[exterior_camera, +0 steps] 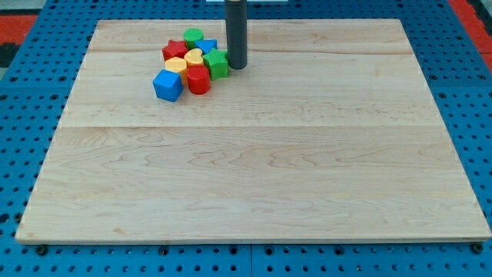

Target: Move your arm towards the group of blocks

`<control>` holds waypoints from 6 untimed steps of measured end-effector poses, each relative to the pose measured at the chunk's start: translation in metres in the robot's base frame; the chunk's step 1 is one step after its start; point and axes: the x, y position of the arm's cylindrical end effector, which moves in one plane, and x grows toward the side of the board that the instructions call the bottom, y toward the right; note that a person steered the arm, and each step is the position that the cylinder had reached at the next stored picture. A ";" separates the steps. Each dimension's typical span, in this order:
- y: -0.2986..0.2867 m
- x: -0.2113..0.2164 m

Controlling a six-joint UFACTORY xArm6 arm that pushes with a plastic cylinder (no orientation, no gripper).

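A tight group of blocks lies at the upper left of the wooden board (254,169). It holds a blue cube (167,85), a red cylinder (198,79), a green star-like block (217,64), a yellow heart-like block (194,58), a yellow block (176,65), a red star-like block (174,51), a green block (193,36) and a blue block (208,46). My tip (237,66) stands just to the right of the green star-like block, at the group's right edge, touching or almost touching it.
The board rests on a blue perforated table (31,92). A red area (469,15) shows at the view's top right corner and another at the top left.
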 end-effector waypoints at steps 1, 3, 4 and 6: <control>0.000 0.000; 0.035 0.089; -0.026 0.145; -0.134 0.098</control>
